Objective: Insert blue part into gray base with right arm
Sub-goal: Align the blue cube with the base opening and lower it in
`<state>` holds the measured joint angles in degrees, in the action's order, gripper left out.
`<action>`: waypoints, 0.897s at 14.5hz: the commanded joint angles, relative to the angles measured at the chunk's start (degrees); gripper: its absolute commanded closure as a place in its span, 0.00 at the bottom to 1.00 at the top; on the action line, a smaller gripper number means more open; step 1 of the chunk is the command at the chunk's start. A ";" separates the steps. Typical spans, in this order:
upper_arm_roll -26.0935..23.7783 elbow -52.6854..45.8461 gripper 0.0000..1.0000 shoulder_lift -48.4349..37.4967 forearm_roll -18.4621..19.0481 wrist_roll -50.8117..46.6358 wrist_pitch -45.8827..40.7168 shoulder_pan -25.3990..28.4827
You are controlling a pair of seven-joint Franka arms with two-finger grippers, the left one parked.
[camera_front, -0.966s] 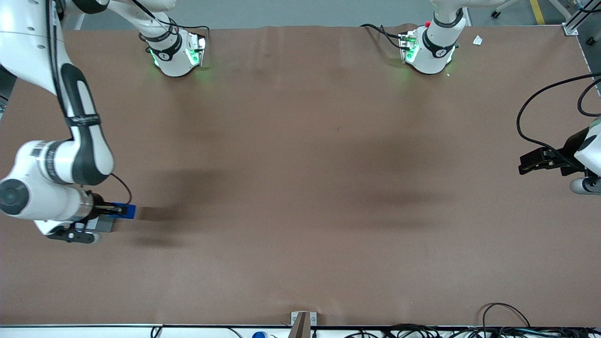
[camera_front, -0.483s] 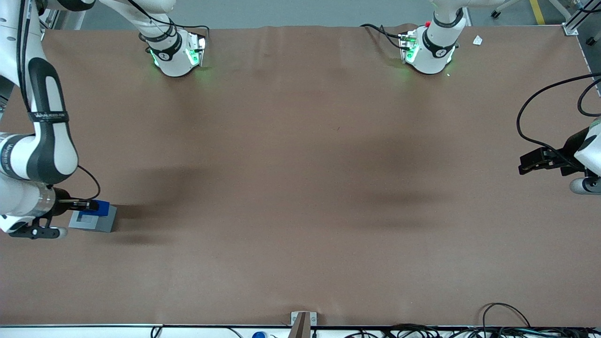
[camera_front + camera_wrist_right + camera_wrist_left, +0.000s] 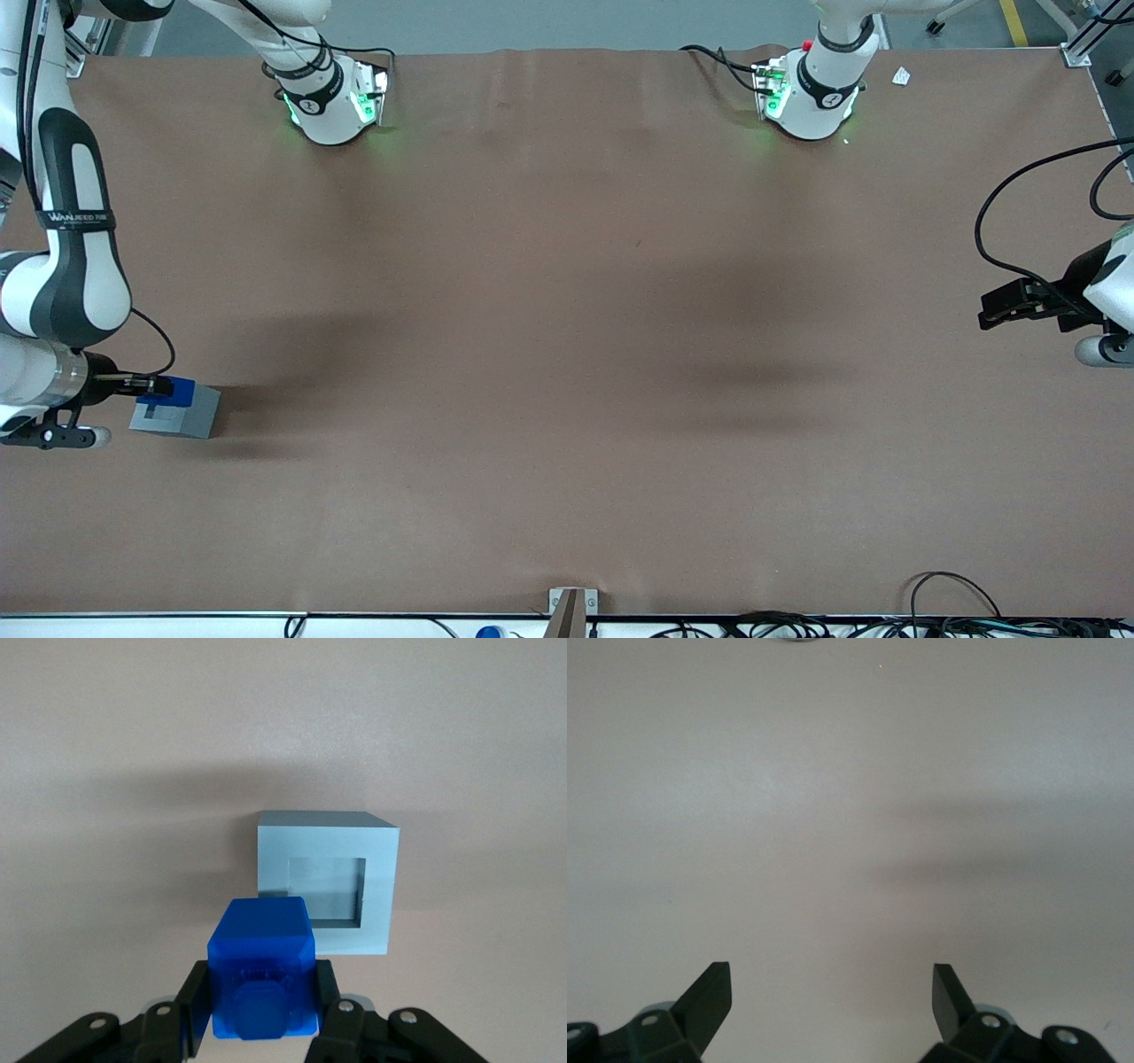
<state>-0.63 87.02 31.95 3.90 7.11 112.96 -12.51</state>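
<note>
My right arm reaches down at the working arm's end of the table. Its gripper is shut on the blue part, a small bright-blue block, and holds it above the gray base. The blue part hangs over the base's edge nearest the arm. In the right wrist view the blue part sits clamped between the black fingers of the gripper. The gray base lies below it on the table, its square recess open and empty, offset to one side of the part.
The brown table carries two white pedestals with green lights far from the front camera. Black cables lie toward the parked arm's end. A small bracket stands at the near edge.
My right arm has swung toward the working arm's end of the table, carrying the blue part from past the gray base's edge to above it. The base is now uncovered.
</note>
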 commanded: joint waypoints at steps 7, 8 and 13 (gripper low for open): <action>-0.78 -0.45 1.00 0.83 -0.29 -0.34 3.83 -3.65; -0.86 -0.45 1.00 0.92 -0.47 -0.34 4.19 -4.10; -0.86 -0.36 1.00 1.36 -0.47 -0.25 4.28 -4.28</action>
<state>-0.56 86.99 33.26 3.67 7.03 117.12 -16.13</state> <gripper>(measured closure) 0.493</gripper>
